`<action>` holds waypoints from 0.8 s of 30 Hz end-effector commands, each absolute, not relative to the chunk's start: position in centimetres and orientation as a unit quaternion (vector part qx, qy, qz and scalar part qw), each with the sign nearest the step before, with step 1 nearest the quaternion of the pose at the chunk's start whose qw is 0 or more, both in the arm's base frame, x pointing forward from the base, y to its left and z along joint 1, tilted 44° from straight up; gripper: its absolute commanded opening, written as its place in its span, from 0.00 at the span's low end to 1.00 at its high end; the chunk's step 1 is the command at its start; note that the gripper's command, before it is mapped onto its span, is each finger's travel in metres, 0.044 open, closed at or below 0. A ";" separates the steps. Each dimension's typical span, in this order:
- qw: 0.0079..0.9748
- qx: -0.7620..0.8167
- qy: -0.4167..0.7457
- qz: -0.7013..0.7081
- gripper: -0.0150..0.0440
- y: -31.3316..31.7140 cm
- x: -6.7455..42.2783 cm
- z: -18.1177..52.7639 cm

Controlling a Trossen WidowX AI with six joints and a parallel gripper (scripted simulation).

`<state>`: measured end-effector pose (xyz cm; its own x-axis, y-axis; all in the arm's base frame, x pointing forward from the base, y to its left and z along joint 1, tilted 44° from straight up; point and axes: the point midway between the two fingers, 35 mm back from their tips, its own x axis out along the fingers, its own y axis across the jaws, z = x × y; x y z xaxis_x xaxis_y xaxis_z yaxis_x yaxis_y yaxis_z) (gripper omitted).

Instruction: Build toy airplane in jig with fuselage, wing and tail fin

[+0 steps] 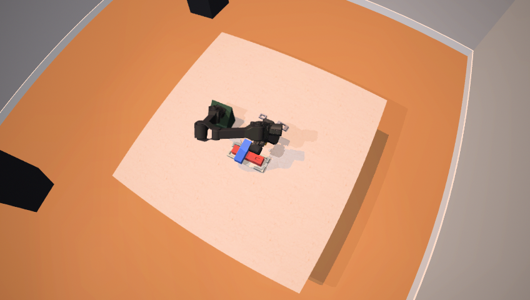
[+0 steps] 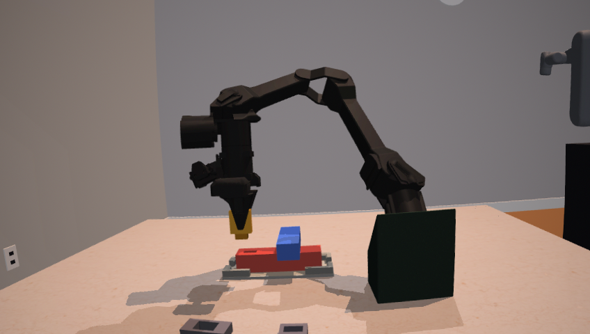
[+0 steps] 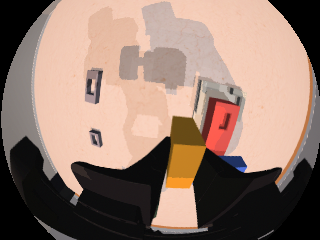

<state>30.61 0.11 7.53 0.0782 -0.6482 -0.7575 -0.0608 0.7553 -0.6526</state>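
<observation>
Top view: the arm (image 1: 230,130) is reaching from its dark green pedestal (image 1: 227,117), at about 10 o'clock from the jig, out toward 3 o'clock. The wrist is hanging over the upper edge of the jig (image 1: 264,167). The red fuselage (image 1: 256,159) is lying in the cradle, running from 10 to 4 o'clock. The blue wing (image 1: 242,150) is sitting crosswise on it near its 10 o'clock end. The gripper and what it carries are hiding under the wrist here. Two small grey frames, one (image 1: 263,116) at 12 o'clock of the wrist and one (image 1: 285,127) at 3 o'clock, are lying on the pale table top (image 1: 208,208).

Exterior view: the gripper (image 2: 241,218) is pointing straight down and clamping the yellow tail fin (image 2: 241,228), tab end down. The fin is hanging in the air short of the fuselage's (image 2: 264,258) 9 o'clock end, not yet over the dark slot (image 2: 250,251) there, not touching. The wing (image 2: 288,243) is resting on top of the fuselage, right of the fin. The jig (image 2: 236,272) is lying flat on the table. Two grey holders (image 2: 205,326) (image 2: 293,329) are sitting at the frame's 6 o'clock edge.

Wrist view: the fingers are pinching the tail fin (image 3: 186,154) at centre. The fuselage (image 3: 220,123) with its slot is showing at 2 o'clock of the fin, the wing's (image 3: 234,163) edge at 4 o'clock.
</observation>
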 end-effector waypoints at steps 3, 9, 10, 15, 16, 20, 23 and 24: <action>0.681 -0.281 0.639 -0.220 0.25 -1.5 31.0 8.7; 0.679 -0.285 0.638 -0.226 0.25 -3.1 31.2 9.6; 0.678 -0.285 0.638 -0.227 0.25 -3.4 31.2 9.8; 0.676 -0.289 0.637 -0.233 0.25 -4.7 31.2 10.6; 0.675 -0.289 0.637 -0.234 0.25 -4.9 31.2 10.7; 0.673 -0.292 0.636 -0.238 0.25 -5.8 31.1 11.3; 0.673 -0.292 0.636 -0.239 0.30 -6.0 31.1 11.4; 0.673 -0.292 0.636 -0.239 0.34 -6.0 31.1 11.4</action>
